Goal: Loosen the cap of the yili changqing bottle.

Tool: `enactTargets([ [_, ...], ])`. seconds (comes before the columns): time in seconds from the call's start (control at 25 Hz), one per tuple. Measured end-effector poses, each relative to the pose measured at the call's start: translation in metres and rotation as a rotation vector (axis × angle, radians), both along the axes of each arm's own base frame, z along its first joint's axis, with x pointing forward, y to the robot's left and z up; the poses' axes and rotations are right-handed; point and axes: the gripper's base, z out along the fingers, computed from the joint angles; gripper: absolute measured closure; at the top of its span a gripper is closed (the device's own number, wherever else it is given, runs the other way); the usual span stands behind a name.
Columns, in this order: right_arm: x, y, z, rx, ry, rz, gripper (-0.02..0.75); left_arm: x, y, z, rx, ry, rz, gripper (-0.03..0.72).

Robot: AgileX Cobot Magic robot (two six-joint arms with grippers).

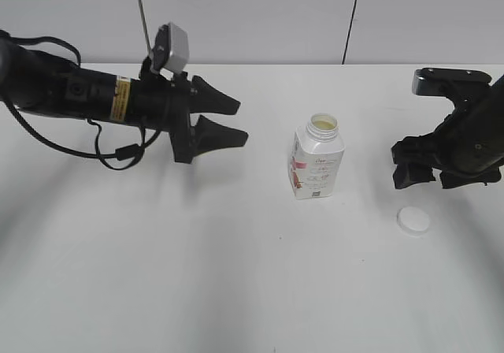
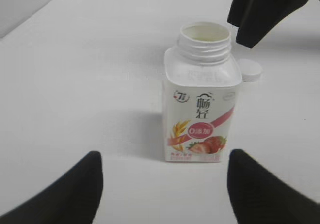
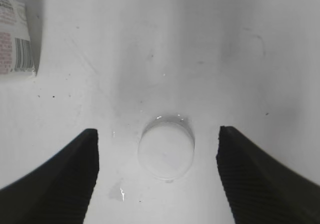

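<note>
small round white plastic cap (image 1: 413, 221) lies flat on white table (image 1: 236, 290), off bottle, right gripper (image 3: 157, 176) spread wide over it, empty; loosening looks done, next only retreat

small white squarish bottle (image 2: 201, 96) mid-table, upright, neck open; pink strawberry print, "0添加", chinese brand characters

left gripper (image 2: 162, 189) open, empty, short of bottle, facing it

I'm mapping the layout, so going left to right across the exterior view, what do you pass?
Black left gripper → small white squarish bottle with pink-red print, neck open → small round white plastic cap lying on the white table → black right gripper.
</note>
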Motion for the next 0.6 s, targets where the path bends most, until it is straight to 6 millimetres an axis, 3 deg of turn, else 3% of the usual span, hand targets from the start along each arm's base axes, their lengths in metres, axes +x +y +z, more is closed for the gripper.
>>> enactTargets([
  [0.32,0.005,-0.001,0.005,-0.033,-0.032,0.032,0.160,0.017,0.035,0.055,0.110,-0.185,0.208,0.279],
  [0.6,0.023,0.002,0.035,-0.023,-0.137,0.038,0.160,0.040,0.080,0.098,0.378,-0.352,0.758,0.281],
])
